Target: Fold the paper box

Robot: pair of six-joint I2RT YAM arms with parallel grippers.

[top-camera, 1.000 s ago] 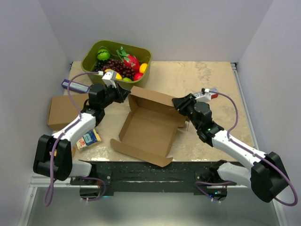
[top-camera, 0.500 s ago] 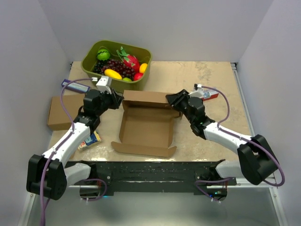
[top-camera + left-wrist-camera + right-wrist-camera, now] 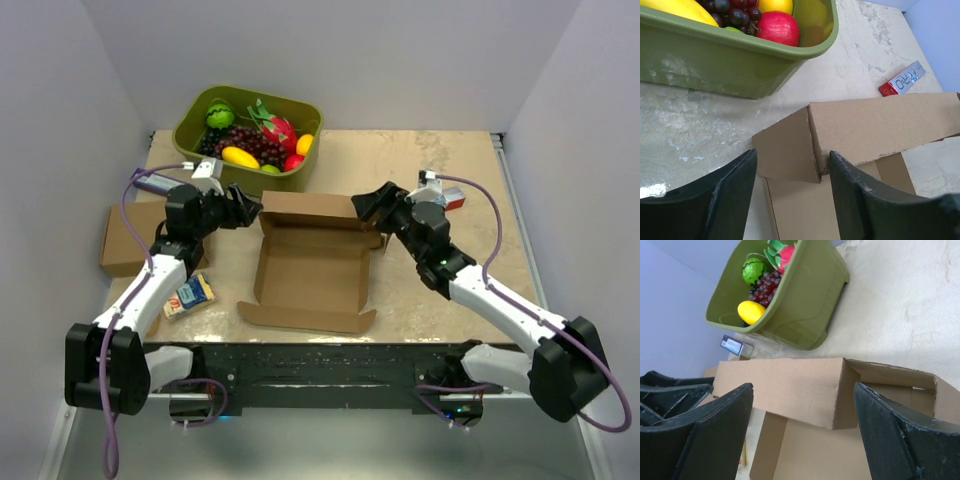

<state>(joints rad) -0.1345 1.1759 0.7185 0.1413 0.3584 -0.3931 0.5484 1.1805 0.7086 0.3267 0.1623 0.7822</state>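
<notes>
While the left gripper (image 3: pixel 243 208) and right gripper (image 3: pixel 366 207) hang released at its upper corners, the paper box (image 3: pixel 312 272) lies open mid-frame on the desk (image 3: pixel 440 170); I judge both should close evenly, holding that wall upright.

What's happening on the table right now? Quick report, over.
Left hand open at far-left corner of the paper box. Right hand open at far-right corner. Box open, back wall standing, front flap flat. Green tub close behind, not blocking.

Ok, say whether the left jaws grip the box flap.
No, the left jaws stand apart, straddling a corner flap of the paper box.
</notes>
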